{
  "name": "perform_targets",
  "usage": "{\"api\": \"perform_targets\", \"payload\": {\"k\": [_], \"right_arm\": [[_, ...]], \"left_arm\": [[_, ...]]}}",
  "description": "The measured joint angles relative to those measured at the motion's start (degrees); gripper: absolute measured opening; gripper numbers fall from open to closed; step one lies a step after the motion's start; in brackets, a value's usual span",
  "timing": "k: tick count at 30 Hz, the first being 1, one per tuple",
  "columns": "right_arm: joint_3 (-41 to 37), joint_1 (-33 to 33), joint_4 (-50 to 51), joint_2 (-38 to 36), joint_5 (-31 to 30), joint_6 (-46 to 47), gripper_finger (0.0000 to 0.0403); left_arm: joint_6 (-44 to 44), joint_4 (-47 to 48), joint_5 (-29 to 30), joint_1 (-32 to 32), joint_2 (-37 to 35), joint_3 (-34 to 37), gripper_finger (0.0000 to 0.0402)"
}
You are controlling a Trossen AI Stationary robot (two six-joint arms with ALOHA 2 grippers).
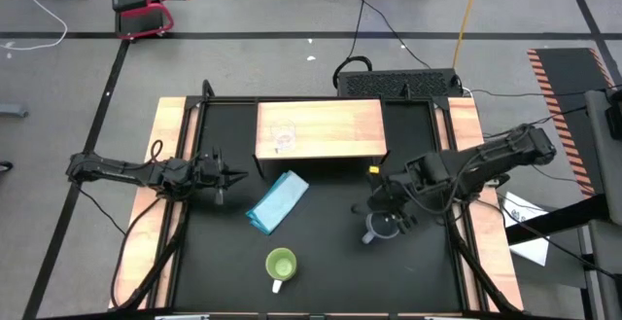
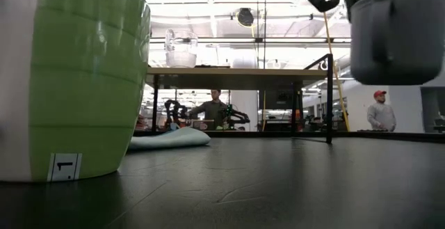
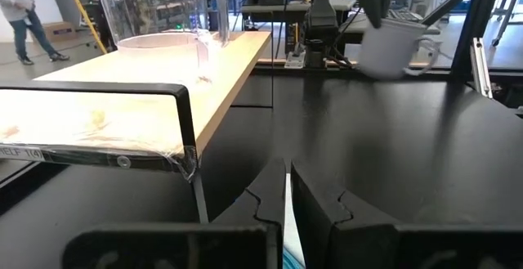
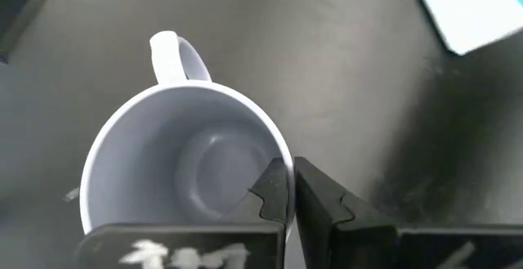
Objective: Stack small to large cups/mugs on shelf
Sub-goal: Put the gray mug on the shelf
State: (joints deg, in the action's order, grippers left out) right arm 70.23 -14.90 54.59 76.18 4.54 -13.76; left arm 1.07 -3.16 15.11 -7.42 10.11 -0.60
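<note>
the grey-blue mug (image 4: 184, 167) hangs off the table, pinched at its rim by the closed right gripper (image 4: 290, 191) — such a thin hold looks likely to let it swing or slip — while the left gripper (image 3: 286, 189) waits, jaws nearly shut on nothing.

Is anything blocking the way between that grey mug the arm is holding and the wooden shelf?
Nothing visible does. The right gripper holds the grey mug lifted off the table; bare black tabletop lies between it and the shelf. The cloth lies off to the side.

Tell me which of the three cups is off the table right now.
The grey-blue mug: the right gripper is shut on its rim, holding it clear of the tabletop. The lime-green mug sits on the table; the glass cup stands on the shelf.
</note>
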Motion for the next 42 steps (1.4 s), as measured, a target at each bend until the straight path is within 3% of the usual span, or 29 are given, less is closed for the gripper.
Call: {"api": "perform_targets", "payload": {"k": [19, 33, 42], "right_arm": [[7.1, 16.6, 4.2, 0.0, 1.7, -25.3, 0.0002], [15.1, 29.5, -0.6, 0.4, 3.5, -29.0, 0.0002], [22.0, 33.8, 0.3, 3.7, 6.2, -29.5, 0.0002]], "left_arm": [[-1.0, 0.3, 0.4, 0.0, 0.0, 0.0, 0.0026], [-1.4, 0.4, 0.8, 0.0, 0.0, 0.0, 0.0026], [-2.1, 0.5, 0.9, 0.0, 0.0, 0.0, 0.0026]]}}
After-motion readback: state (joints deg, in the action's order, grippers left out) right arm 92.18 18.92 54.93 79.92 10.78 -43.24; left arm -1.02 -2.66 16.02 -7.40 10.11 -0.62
